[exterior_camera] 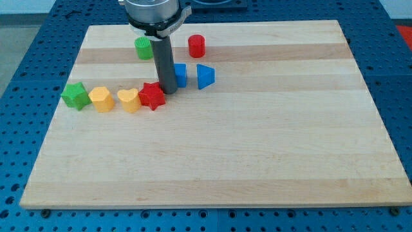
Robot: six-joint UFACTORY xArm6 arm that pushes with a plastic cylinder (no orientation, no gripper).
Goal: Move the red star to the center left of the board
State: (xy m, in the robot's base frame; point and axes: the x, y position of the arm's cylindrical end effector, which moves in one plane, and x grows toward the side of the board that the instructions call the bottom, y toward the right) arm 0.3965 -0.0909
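Note:
The red star (152, 96) lies left of the board's middle, touching a yellow heart-like block (129, 100) on its left. My tip (168, 91) rests on the board just right of the red star, at its upper right edge, close to or touching it. The dark rod rises from there to the arm's head at the view's top.
A yellow block (101, 98) and a green star (75, 95) continue the row to the left. A green cylinder (143, 48) and a red cylinder (196, 46) stand near the top. A blue block (181, 75), partly behind the rod, and a blue triangle (205, 77) lie right of my tip.

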